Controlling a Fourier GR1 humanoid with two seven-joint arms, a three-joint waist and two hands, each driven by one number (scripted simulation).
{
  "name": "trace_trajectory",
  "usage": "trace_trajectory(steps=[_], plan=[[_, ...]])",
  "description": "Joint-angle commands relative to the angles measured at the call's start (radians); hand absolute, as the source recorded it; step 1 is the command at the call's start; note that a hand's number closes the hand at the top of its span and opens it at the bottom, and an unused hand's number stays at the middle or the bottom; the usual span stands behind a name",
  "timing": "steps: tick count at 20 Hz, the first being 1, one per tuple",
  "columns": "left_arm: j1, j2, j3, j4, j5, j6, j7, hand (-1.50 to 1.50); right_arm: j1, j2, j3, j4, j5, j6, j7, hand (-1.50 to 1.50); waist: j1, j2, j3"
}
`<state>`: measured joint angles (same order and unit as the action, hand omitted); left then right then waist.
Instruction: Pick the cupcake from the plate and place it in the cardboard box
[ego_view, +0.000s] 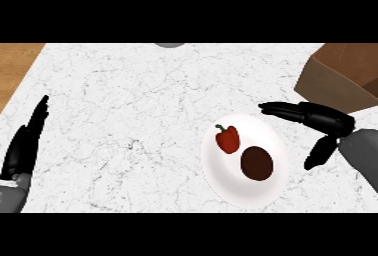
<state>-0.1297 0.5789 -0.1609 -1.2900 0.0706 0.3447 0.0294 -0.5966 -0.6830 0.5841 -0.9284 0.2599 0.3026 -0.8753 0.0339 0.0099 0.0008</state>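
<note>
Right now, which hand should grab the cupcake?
The right hand. It is open just beside the plate holding the brown cupcake, with the cardboard box on that side too. The left hand rests far off at the counter's left edge.

Cupcake (257, 163) on plate (236, 192); right hand (325, 120) open beside it.

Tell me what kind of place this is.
Most likely a kitchen counter: a white marbled countertop with a wooden strip at its left edge, a white plate holding a red bell pepper and a dark cupcake, and a cardboard box alongside.
</note>
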Motion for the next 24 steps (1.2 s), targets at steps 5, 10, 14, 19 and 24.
trace_trajectory(steps=[5, 10, 14, 19, 24], plan=[[0.001, -0.016, 0.020, -0.004, -0.009, -0.013, 0.010, 0.00, -0.123, 0.018, 0.150, 0.032, 0.235, 0.064, 0.018, -1.50, -0.018, -0.008, -0.001], [0.036, -0.002, 0.052, 0.009, -0.021, -0.031, -0.005, 0.00, -0.143, 0.150, 0.186, 0.003, 0.288, 0.125, 0.179, -1.50, -0.025, -0.011, -0.001], [0.000, -0.022, 0.107, 0.112, -0.016, -0.080, -0.090, 0.00, -0.160, 0.197, 0.150, 0.050, 0.364, 0.098, 0.197, -1.50, -0.029, -0.008, -0.001], [0.082, -0.020, 0.129, -0.031, -0.046, -0.088, -0.022, 0.00, -0.098, 0.194, 0.104, 0.056, 0.450, 0.084, 0.129, -1.50, -0.026, -0.011, -0.001], [0.026, -0.076, 0.119, 0.003, -0.114, -0.076, 0.011, 0.00, -0.101, 0.238, 0.060, 0.102, 0.520, 0.089, 0.109, -1.50, -0.025, -0.008, -0.001]])
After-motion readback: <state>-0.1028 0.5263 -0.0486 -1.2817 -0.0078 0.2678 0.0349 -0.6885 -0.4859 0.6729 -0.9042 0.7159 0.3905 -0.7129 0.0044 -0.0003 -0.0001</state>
